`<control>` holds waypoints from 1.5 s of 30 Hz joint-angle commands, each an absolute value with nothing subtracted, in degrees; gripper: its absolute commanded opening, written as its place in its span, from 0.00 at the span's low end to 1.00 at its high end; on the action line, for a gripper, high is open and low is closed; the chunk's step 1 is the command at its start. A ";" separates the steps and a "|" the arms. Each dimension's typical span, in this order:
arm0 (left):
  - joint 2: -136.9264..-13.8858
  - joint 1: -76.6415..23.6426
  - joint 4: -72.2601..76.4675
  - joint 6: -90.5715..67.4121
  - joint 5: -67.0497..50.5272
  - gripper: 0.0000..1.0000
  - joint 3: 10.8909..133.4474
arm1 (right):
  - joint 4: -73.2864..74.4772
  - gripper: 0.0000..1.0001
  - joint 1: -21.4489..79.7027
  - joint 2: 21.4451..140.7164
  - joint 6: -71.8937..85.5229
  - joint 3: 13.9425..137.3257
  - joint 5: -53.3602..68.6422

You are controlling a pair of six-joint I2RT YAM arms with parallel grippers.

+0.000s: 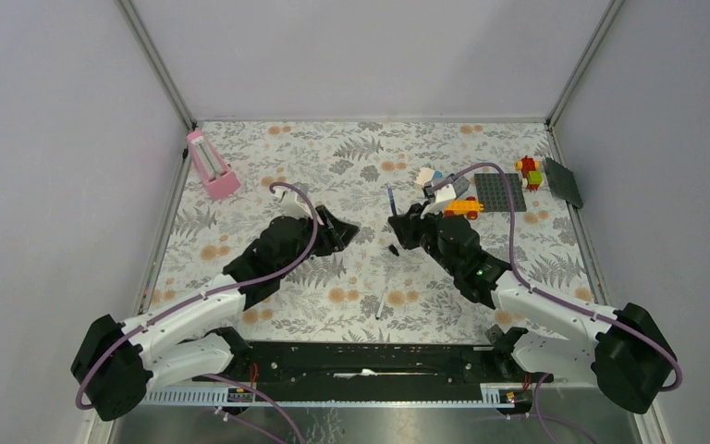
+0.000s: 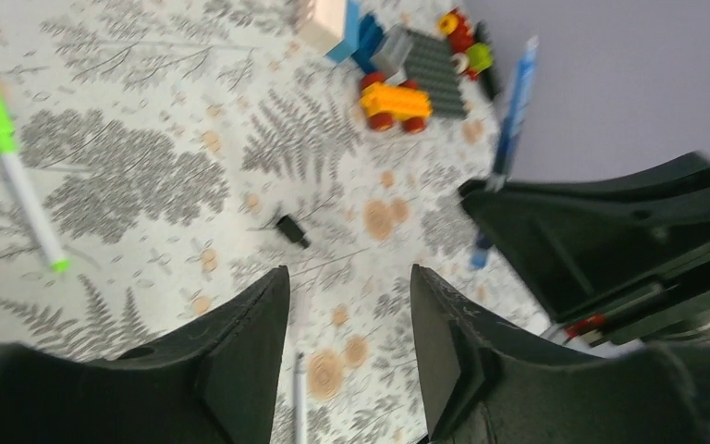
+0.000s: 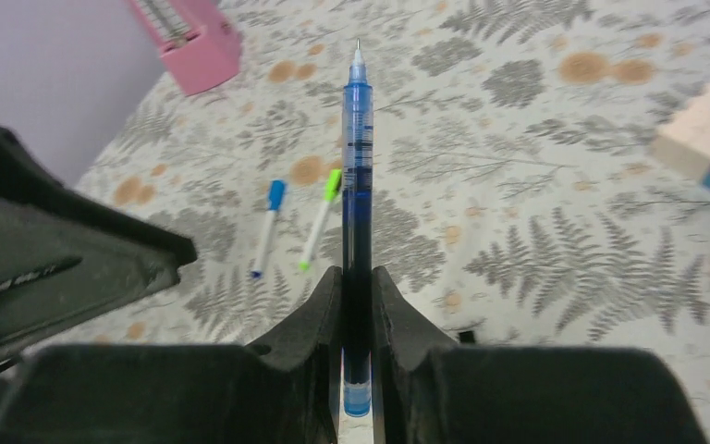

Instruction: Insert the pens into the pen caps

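Blue pen (image 3: 357,166), prob light, stiff & slick, is clamped near its tail in R gripper (image 3: 357,287); L gripper (image 2: 349,287) gapes empty near black cap (image 2: 292,229).

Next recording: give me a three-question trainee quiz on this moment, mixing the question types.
1. True or false: the right pincer is shut on the dark blue plastic pen.
2. Multiple choice: the left pincer is A) open and empty, B) shut on a cap, C) shut on a pen.
3. Short answer: what colour is the tiny loose cylindrical plastic cap ahead of the left pincer?
Key: 1 true; 2 A; 3 black.
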State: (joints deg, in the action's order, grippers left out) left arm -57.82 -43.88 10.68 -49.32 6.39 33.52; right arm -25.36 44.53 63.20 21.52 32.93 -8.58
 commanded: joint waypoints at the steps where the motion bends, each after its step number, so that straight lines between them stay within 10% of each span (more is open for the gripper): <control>1: -59.19 -45.15 1.77 -42.42 6.57 0.53 38.28 | -25.51 0.00 43.98 61.67 14.18 32.03 -18.44; 45: -102.49 -59.02 -18.00 -24.53 9.05 0.51 66.54 | -21.73 0.00 30.44 66.27 17.17 33.75 -9.22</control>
State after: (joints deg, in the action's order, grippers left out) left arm -100.84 -58.02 -16.53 -25.87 6.42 63.16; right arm -21.02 31.42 66.13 16.36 31.64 -10.92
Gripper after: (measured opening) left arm 0.509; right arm 0.166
